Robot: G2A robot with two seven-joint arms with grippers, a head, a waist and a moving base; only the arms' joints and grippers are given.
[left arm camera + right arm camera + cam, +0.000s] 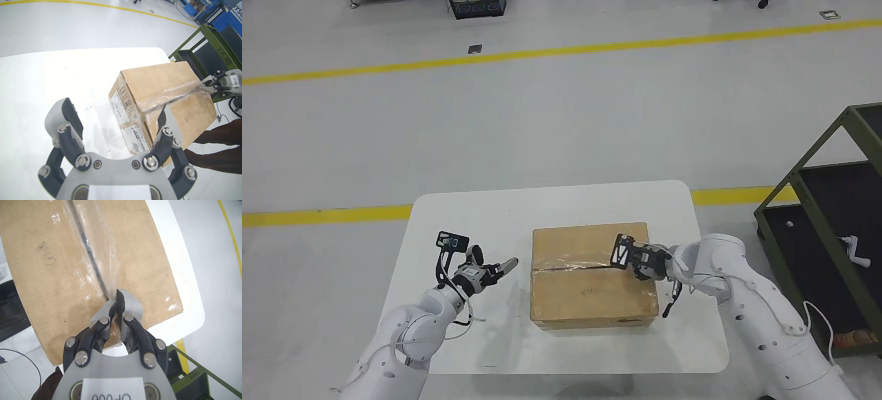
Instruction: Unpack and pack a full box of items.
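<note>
Right wrist view: right gripper [115,307] clamped on tape [111,275] at the right end of the box [47,285] on the desk [189,285]; top view: left gripper [118,108] gapes just left of it. Unbraced, the box may slide, or the tape tear short.

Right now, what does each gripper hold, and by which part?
Right gripper pinches the clear tape at its end, atop the cardboard box; left gripper holds nothing.

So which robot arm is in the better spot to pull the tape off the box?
Probably right. The right gripper is pinched shut on the clear tape at the top seam of the box. The left gripper hangs open beside the box, touching nothing.
</note>
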